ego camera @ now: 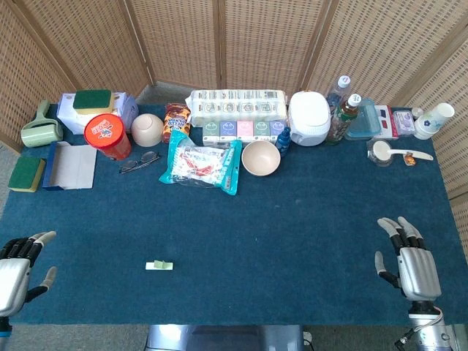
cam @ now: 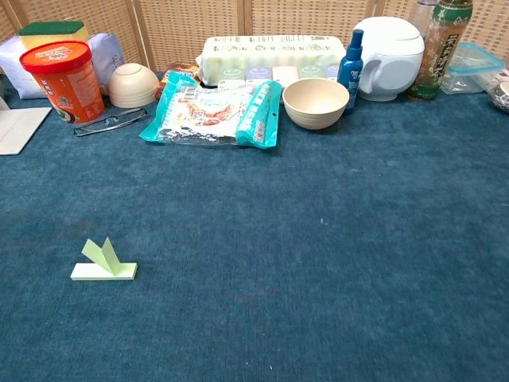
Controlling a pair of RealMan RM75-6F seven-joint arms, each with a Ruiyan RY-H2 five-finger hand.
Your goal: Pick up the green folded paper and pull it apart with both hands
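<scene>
Blue table cloth [ego camera: 292,219] wide, clutter lined along far edge: snack bag [ego camera: 201,164], beige bowl [ego camera: 261,157], red tub [ego camera: 107,135], all well apart from work zone.

My right hand [ego camera: 409,267] at right edge, fingers spread, holding nothing. My left hand [ego camera: 18,267] at left edge, fingers apart, also holding nothing.

Green folded paper [cam: 103,264] lies flat on cloth, near side, left of centre, flap standing up. Nearer my left hand.

Judgement: reach with left first, pinch raised flap rather than scrape flat strip; lift clear, then bring right across to take other end. Paper light, may slide on cloth.

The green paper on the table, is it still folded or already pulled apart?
Folded. The green paper lies on the blue table as a flat strip with two flaps sticking up; neither robot hand touches it.
</scene>
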